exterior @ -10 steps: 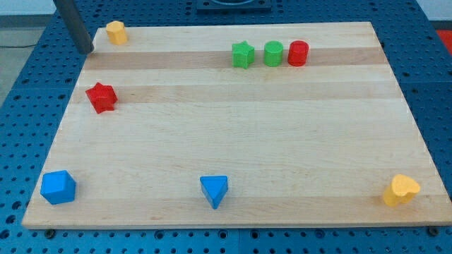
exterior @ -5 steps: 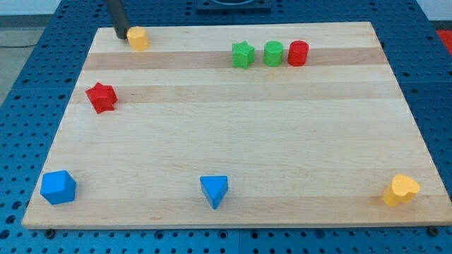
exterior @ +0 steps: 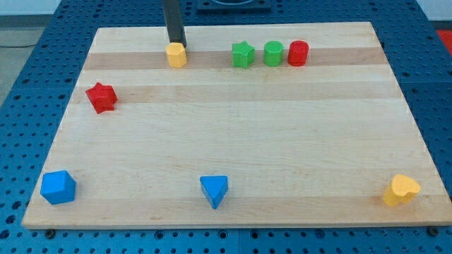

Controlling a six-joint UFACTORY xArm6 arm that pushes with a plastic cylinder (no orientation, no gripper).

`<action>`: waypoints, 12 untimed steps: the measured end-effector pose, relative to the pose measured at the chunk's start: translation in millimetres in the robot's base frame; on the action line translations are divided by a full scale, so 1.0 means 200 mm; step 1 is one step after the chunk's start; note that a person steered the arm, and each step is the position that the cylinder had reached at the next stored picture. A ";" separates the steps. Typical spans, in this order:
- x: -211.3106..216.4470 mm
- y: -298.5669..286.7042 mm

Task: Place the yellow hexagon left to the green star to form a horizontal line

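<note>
The small yellow hexagon block [exterior: 176, 54] is seen near the top edge of the pale wooden desk [exterior: 233, 155], on the same row as the green star block [exterior: 242, 54], the green cylinder [exterior: 273, 53] and the red cylinder [exterior: 297, 53], but well apart from the star, at its 9 o'clock. My tip [exterior: 176, 43] is placed at the hexagon's 12 o'clock, touching or just beside it. No claw is fitted, so its state cannot be told. The pushing step is judged to be under way. For the next move, the tip would need to be brought round to the hexagon's 9 o'clock and the block driven toward 3 o'clock until it sits just beside the star.
</note>
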State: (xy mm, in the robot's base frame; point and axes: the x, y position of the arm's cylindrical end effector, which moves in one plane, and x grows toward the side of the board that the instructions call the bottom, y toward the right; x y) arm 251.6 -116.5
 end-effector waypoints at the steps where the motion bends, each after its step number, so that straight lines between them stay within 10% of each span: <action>1: 0.00 0.00; 12: 0.30 0.10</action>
State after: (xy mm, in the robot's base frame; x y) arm 311.7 -96.1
